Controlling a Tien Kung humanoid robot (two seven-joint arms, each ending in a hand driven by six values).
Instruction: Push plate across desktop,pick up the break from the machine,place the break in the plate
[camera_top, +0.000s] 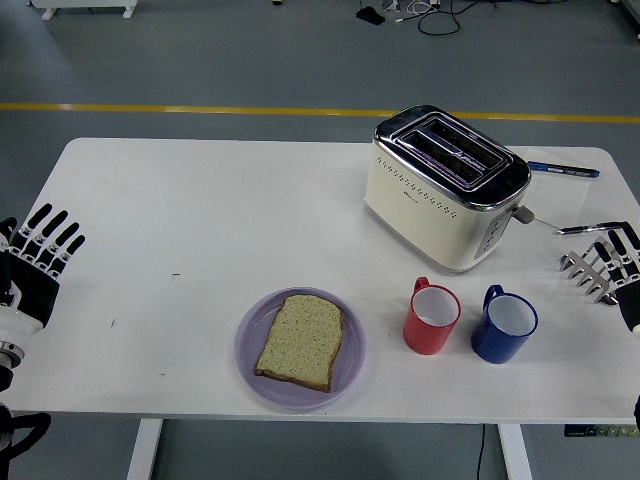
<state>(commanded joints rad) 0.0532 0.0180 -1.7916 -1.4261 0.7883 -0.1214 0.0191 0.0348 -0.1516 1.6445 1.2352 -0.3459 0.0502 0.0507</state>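
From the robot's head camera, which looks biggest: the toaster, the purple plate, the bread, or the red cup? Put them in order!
1. Toaster
2. Purple plate
3. Bread
4. Red cup

The cup looks much smaller than the bread.

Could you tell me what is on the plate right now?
One slice of bread lies flat on the purple plate, covering most of its middle. Only the plate's rim shows around it; whatever is under the slice is hidden.
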